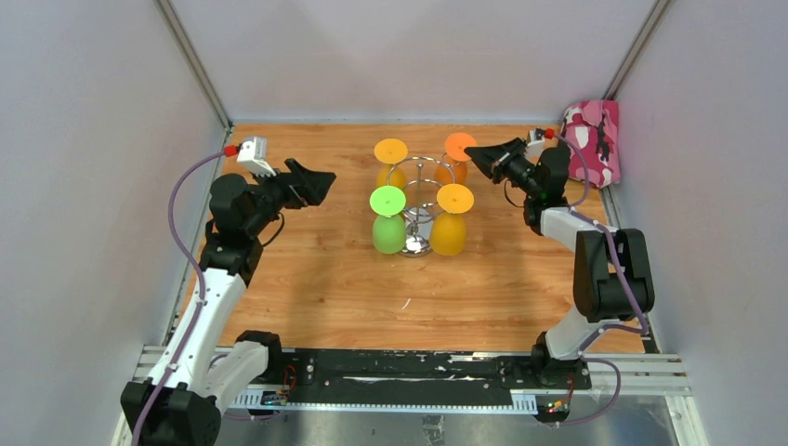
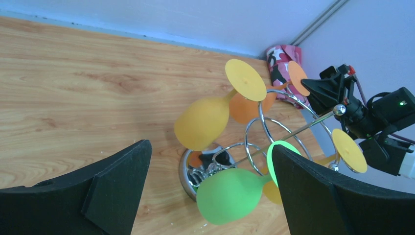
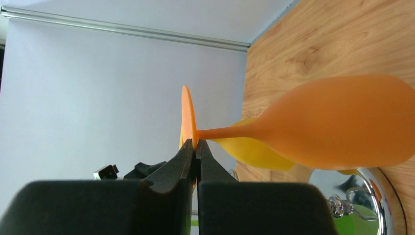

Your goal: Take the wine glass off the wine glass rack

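Observation:
The chrome wine glass rack [image 1: 415, 247] stands mid-table with several coloured glasses hanging bowl-down from its arms. My right gripper [image 1: 476, 152] is shut on the round foot of the orange wine glass [image 1: 459, 146] at the rack's far right. In the right wrist view the fingertips [image 3: 196, 143] pinch the foot's edge, and the orange bowl [image 3: 337, 122] extends to the right. My left gripper [image 1: 325, 186] is open and empty, left of the rack. In its wrist view [image 2: 210, 148] it faces the rack base [image 2: 188, 171] and the green glass [image 2: 230, 193].
A green glass [image 1: 388, 232], a yellow glass [image 1: 391, 151] and an amber glass [image 1: 450, 232] also hang on the rack. A pink camouflage bag [image 1: 595, 139] sits in the far right corner. Grey walls enclose the table on three sides.

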`<state>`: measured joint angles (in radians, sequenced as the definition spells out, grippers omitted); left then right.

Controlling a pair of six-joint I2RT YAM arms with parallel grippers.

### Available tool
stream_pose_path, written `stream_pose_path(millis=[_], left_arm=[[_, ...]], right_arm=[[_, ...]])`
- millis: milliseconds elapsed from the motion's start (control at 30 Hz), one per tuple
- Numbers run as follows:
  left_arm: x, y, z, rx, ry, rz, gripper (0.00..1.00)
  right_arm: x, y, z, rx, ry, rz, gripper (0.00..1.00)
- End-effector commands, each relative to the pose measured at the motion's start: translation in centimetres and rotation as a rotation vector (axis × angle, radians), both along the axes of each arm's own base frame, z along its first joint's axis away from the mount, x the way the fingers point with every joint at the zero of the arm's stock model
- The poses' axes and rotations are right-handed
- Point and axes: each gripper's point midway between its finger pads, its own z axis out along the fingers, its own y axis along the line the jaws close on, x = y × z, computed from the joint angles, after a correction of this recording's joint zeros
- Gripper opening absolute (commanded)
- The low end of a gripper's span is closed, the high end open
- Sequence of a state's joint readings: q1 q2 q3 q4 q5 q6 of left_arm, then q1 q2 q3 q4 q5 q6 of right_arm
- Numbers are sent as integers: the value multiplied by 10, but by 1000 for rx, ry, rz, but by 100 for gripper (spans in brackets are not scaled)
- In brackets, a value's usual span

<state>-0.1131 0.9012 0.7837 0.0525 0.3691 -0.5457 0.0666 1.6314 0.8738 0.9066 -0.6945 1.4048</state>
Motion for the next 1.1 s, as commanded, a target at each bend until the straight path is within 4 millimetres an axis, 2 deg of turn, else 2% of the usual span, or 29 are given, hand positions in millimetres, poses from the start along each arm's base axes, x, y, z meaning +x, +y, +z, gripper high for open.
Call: stream_pose_path(millis=[0,467,800,967,1067], left_arm=[[-3,6,13,20,-28,21,100],[-6,9,16,35,-45,31,100],[-11,9,15,38,-36,30,100],[-12,9,18,25,-47,36,100],[-10,9,21,5,-50,38,99]], right_arm=[[-6,-5,-4,-9,72,-14,0],[-10,-9,26,3,6,-40,0],[1,-18,46,-36,-34,-98,0],[13,-42,50,-110,-54,-192,0],[20,-70,64,-138,-87,-258,0]])
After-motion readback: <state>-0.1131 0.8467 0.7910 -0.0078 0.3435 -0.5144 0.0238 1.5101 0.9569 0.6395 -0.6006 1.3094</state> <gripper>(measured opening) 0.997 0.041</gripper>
